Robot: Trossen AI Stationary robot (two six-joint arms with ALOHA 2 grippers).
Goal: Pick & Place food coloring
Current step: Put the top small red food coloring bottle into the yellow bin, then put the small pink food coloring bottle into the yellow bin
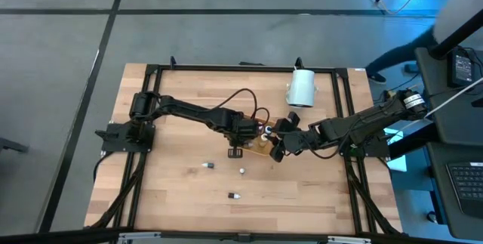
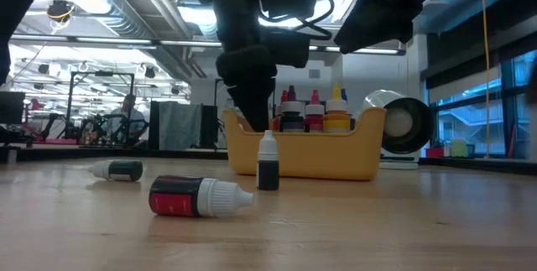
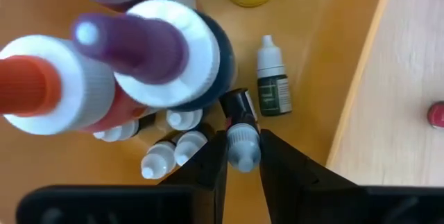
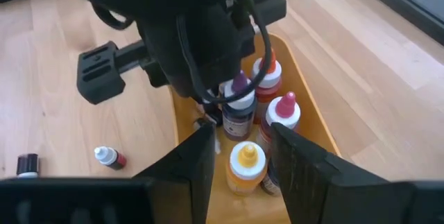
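Left gripper (image 3: 243,156) clamped on white-capped vial (image 3: 240,130) inside crowded yellow tray (image 2: 361,149); right gripper (image 4: 239,158) partly open above. 3 vials on open surface (image 1: 181,199); wrist view alone reveals grip.

Room: grey floor (image 1: 60,47) with dark seams; wooden table (image 1: 181,199); ceiling strip lights (image 2: 109,43); blue-lit windows (image 2: 482,128); desk with keyboard (image 1: 464,187).

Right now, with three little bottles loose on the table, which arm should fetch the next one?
Right, probably. The left gripper is down in the orange tray, shut on a small bottle. The right gripper hovers open above the tray, holding nothing, so it seems free to fetch the standing bottle.
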